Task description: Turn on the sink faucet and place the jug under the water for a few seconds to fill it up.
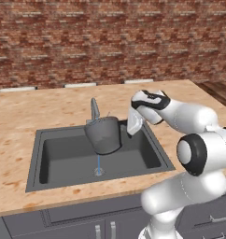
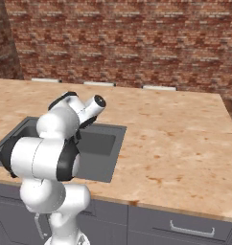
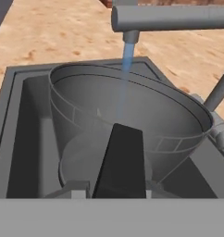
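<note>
While jaws grip its black handle [image 3: 121,159], smoky translucent tapered jug [image 1: 104,135] under curved grey metal faucet [image 3: 169,17], thin blue water [image 3: 127,58].

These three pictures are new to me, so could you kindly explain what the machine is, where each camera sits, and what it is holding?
It is a white robot arm on a drivable base in a rendered kitchen. Two pictures come from cameras on the base, behind the arm to its left and right. The third looks along the gripper itself.

In the wood-patterned counter sits a dark grey sink with a slim faucet behind it.

The arm's jaws are shut on the black handle of a dark grey jug, held above the basin. In the hand view, a thin blue stream of water falls from the spout into the jug's open top.
</note>
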### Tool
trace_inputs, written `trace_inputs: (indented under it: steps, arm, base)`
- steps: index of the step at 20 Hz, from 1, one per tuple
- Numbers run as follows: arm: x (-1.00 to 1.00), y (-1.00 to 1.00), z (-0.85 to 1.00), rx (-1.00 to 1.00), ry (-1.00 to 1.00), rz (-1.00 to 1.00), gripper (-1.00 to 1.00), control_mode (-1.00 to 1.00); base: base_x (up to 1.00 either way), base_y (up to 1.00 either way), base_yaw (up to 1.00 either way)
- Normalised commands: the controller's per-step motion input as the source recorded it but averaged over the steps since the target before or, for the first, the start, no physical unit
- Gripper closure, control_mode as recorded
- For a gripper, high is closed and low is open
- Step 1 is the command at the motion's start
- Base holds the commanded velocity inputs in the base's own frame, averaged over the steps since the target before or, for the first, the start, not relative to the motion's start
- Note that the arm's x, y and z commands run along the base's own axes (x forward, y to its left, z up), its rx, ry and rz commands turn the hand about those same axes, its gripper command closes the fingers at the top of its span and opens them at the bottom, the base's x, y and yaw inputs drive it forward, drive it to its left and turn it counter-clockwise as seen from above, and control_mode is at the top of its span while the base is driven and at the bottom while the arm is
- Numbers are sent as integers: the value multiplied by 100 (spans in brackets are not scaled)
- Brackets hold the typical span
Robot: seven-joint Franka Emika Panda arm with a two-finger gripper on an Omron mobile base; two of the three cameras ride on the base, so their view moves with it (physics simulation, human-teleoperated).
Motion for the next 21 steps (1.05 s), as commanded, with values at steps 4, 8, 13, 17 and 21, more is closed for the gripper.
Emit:
trace_inputs:
  steps: [4,8,13,17,21]
  arm:
    - [33,4,-11,0,0,0,100,-100]
    - [26,12,-13,0,0,0,100,-100]
    - [23,20,-16,0,0,0,100,-100]
    - [7,22,-9,0,0,0,100,-100]
    - [0,12,-3,0,0,0,100,-100]
  base:
    - [0,0,0]
    - [0,0,0]
    - [0,0,0]
    - [0,0,0]
    - [0,0,0]
